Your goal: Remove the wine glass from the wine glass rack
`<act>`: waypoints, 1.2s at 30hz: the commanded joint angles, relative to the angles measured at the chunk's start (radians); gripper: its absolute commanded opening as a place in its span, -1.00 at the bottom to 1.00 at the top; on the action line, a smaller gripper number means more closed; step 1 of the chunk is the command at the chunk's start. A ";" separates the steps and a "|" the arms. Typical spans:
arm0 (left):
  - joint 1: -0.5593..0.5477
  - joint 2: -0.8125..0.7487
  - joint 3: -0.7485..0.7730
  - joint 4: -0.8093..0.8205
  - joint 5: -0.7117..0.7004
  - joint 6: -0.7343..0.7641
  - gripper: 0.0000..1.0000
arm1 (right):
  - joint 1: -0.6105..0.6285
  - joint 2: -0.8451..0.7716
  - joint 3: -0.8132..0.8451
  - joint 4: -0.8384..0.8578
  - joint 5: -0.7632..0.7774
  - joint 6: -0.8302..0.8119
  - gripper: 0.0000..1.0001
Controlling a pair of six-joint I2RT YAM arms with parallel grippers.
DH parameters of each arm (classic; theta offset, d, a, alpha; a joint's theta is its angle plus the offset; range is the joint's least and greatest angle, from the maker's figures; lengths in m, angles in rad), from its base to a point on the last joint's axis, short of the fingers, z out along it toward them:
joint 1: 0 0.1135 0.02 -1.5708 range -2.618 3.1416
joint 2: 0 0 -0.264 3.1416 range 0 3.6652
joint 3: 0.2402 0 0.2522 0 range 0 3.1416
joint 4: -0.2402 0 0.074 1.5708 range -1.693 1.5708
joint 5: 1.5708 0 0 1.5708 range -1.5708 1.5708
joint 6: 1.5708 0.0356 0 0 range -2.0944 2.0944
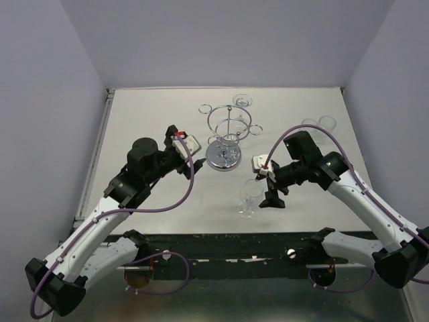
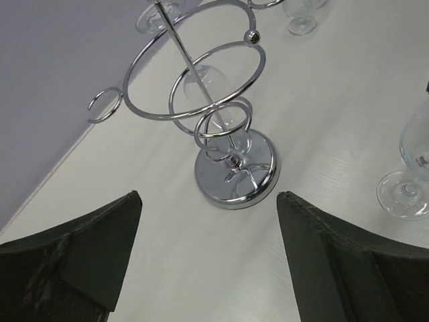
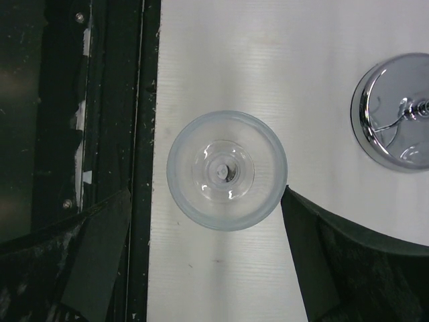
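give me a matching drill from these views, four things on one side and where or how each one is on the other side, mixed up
Things:
1. wine glass rack
2. standing wine glass
3. left gripper
4. two loose glasses

Places or states:
A. open, pointed at the rack's base
B. upright near the front edge of the table, by the open right gripper
C. mid table, on a round mirrored base
D. far right side of the table

Pairs: 1-C, 2-B, 3-A, 4-D
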 commanded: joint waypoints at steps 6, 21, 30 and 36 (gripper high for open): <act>0.032 -0.098 -0.078 0.057 -0.052 0.000 0.97 | 0.064 0.081 0.045 0.016 0.043 -0.039 0.98; 0.058 -0.098 -0.114 0.100 0.017 -0.026 0.97 | 0.111 0.105 0.022 0.116 0.085 -0.022 0.52; 0.066 -0.083 -0.109 0.098 0.023 -0.030 0.98 | 0.026 0.046 -0.013 0.114 0.194 0.148 0.23; 0.067 -0.066 -0.100 0.101 0.024 -0.033 0.97 | -0.196 0.084 0.021 0.116 0.212 0.163 0.19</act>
